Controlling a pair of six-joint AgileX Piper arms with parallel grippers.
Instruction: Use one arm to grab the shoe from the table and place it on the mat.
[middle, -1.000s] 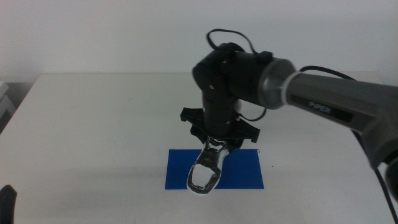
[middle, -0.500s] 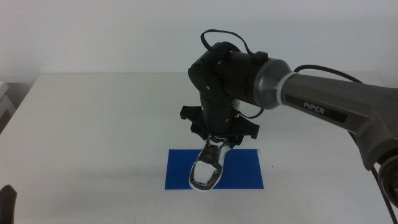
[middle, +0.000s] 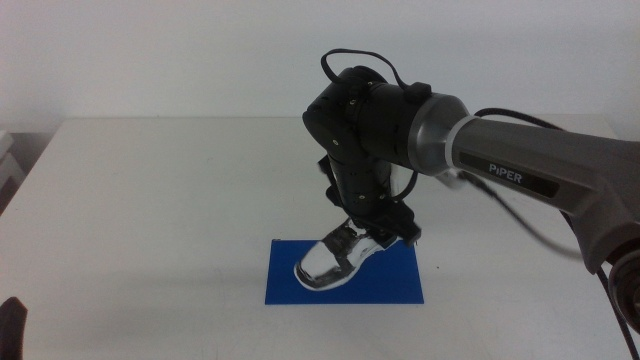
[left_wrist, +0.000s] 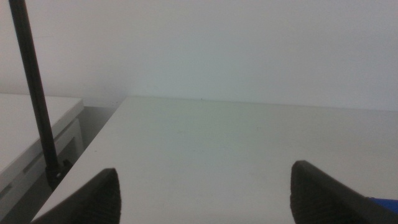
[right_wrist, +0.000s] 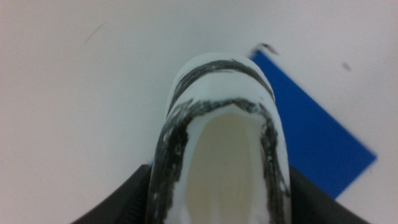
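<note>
My right gripper is shut on the heel end of the shoe, a glossy black-and-white sneaker. The shoe hangs low over the dark-blue mat, its white toe pointing toward the left front; I cannot tell whether the sole touches. In the right wrist view the shoe fills the space between the two dark jaws, with one corner of the mat beside it. The left gripper waits at the bottom-left edge, and its wrist view shows its jaws wide apart over the table with nothing between them.
The white table spreads around the mat on all sides. The right arm's grey link crosses in from the right. A thin black pole stands off the table's left edge beside a lower white surface.
The right wrist has turned. The shoe's toe swung from pointing at the front edge to pointing left, so it lies more along the mat. The left arm has not moved.
</note>
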